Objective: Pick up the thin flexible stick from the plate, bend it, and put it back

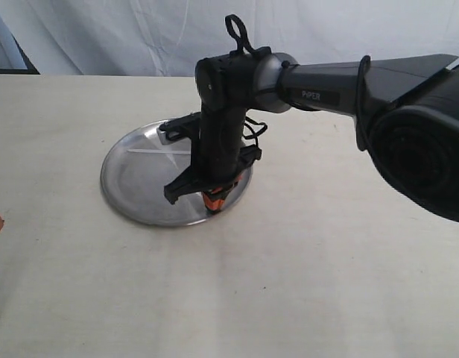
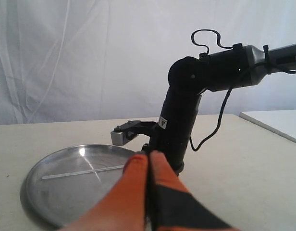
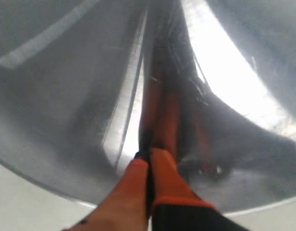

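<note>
Stick lies flat across the far half of the plate, a pale straight strip, not yet lifted and showing no bend. The plate sits on the pale worktop. It is shallow and shiny, so the strip is hard to tell from the glare streaks; it is the duller line of even width. Seen from the left arm's camera, one end of it disappears behind that arm's own fingers.

The right claw points straight down into the plate on the side nearer the exterior camera. Its orange tips are pinched together with nothing between them, at or just above the steel; its own camera shows them meeting their reflection. It stands apart from the stick, not over it. I judge this to be the approach to the pick: the tips would need to spread and shift across to the strip. A thing that thin, lying flat on slick metal, looks awkward to get under.

The left claw waits off the plate, also pinched shut and empty, probably held back to take the other end for the bend.
</note>
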You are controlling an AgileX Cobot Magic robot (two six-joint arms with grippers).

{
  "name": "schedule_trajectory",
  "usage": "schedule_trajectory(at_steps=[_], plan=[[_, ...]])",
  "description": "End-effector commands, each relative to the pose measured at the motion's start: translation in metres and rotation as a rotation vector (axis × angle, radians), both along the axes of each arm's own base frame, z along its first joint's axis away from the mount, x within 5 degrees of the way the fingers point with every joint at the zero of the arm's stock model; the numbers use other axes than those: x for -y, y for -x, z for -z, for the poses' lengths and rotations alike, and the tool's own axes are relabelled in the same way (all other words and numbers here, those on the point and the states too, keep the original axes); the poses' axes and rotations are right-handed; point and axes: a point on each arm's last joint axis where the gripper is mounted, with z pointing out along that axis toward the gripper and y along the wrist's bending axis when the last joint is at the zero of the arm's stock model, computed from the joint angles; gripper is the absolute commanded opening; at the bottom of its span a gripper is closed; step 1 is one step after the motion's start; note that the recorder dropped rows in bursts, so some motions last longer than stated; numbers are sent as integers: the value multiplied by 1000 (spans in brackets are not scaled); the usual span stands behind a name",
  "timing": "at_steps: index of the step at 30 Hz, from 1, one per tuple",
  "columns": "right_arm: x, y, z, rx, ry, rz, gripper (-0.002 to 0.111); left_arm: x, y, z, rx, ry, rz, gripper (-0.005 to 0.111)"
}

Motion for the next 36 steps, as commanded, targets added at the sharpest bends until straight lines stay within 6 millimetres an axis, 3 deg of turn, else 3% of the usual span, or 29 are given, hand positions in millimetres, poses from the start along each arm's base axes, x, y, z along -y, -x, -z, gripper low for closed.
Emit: schedule_trajectory(at_steps=[1, 7, 12, 18, 21, 23, 29, 32, 36], plan=[[7, 13, 7, -121, 61, -27, 0, 0, 0, 2, -1, -2, -3, 0], [13, 25, -10, -132, 42, -22, 0, 0, 0, 2, -1, -2, -3, 0], [19, 34, -37, -85, 27, -77, 0, 0, 0, 2, -1, -2, -3, 0], [20, 5, -66, 330, 2, -115, 0, 0, 0, 2, -1, -2, -3, 0], [18, -9, -61, 464, 7, -148, 2, 0, 0, 2, -1, -2, -3, 0], [17, -15, -51, 505, 24, -172, 10, 0, 0, 2, -1, -2, -3, 0], [18, -23, -22, 518, 93, -239, 54, 0, 0, 2, -1, -2, -3, 0], [19, -24, -10, 502, 119, -256, 51, 0, 0, 2, -1, -2, -3, 0], [19, -25, -2, 503, 123, -264, 37, 0, 0, 2, -1, -2, -3, 0]])
